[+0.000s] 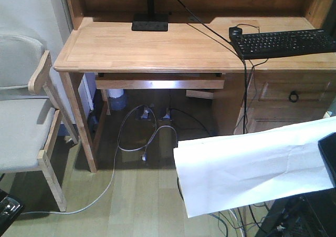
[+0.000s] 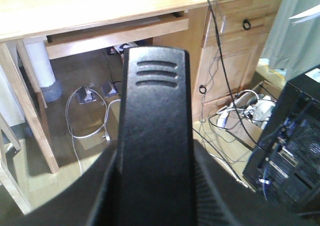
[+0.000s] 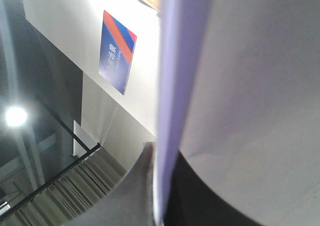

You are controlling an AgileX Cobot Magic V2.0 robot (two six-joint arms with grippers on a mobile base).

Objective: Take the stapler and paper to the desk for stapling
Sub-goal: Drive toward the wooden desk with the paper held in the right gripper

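Before the desk (image 1: 157,42), left hand (image 2: 156,191) holds stapler (image 2: 155,110), right hand (image 3: 161,196) paper (image 1: 252,163).

Creased white paper (image 1: 252,166) hangs tilted before the light-wood desk (image 1: 157,42); black stapler (image 2: 155,136) points toward it.

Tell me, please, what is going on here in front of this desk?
A two-arm robot faces the desk with both items in the air. Its left gripper is closed on the stapler; its right gripper pinches the paper by an edge, the sheet held above the floor. Neither lies on the desk yet.
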